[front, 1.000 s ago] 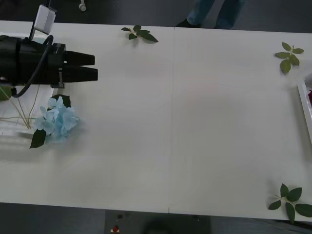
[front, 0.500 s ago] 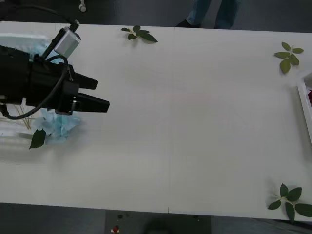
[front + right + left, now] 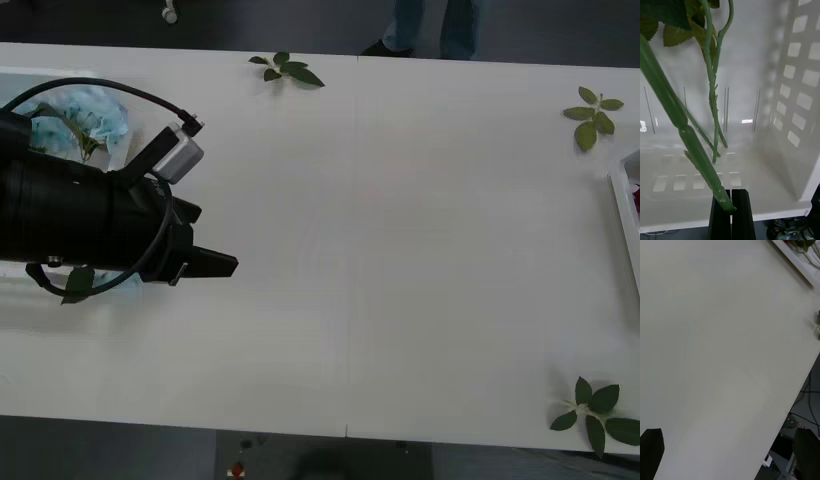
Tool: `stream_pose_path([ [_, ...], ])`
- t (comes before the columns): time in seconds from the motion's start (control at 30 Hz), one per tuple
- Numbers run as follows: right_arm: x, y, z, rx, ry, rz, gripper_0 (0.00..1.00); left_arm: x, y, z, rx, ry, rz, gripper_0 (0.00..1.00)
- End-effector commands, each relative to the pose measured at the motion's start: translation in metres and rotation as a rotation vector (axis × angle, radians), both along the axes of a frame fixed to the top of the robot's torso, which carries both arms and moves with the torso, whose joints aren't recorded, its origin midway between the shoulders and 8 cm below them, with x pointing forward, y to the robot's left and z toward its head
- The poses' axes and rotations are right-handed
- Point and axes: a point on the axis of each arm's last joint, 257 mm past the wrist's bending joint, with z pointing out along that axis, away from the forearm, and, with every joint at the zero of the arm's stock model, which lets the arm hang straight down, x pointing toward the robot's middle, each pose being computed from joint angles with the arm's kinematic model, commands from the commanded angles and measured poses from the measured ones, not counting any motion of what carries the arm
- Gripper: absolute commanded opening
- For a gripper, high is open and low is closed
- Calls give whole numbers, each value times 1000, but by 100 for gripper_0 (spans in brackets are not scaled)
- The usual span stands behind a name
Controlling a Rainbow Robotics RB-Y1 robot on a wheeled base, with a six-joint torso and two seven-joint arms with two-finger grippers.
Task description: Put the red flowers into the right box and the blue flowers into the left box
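The left gripper (image 3: 225, 264) is swinging nearer over the table (image 3: 400, 230), its arm now covering the blue flowers (image 3: 75, 115) cluster that lay bare at the left box (image 3: 20, 285) a second ago; another pale blue head is now showing behind the arm. In the left wrist view its jaws are spread apart with nothing between them. The right gripper (image 3: 731, 204) is hanging over the right box (image 3: 790, 93), jaws pressed together and pinching a green stem (image 3: 692, 146). A leaf sprig (image 3: 287, 69) is lying at the table's far edge.
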Motion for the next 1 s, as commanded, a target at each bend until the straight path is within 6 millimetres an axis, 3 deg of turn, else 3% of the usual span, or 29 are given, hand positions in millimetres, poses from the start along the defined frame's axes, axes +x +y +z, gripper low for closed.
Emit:
stream_pose_path([
  [0.03,-12,-22,17,-20,-29,-85,0,5,-1,11,56,-36,9,100],
  [0.2,-27,-27,13,-13,-21,-129,0,5,4,8,154,-11,49,100],
  [0.4,-23,-22,8,-6,-18,-124,3,5,17,7,289,-37,125,100],
  [0.43,-22,-21,7,-5,-18,-123,12,5,17,7,291,-37,131,100],
  [0.53,-19,-21,7,-4,-30,-128,79,3,8,7,283,-51,121,100],
  [0.6,-19,-21,7,-4,-29,-127,94,1,2,8,273,-59,102,100],
  [0.8,-21,-18,7,12,-25,-126,97,-11,-30,12,171,-67,-40,100],
  [1.0,-9,-1,13,83,-67,-117,97,-27,-42,10,135,-44,-149,100],
])
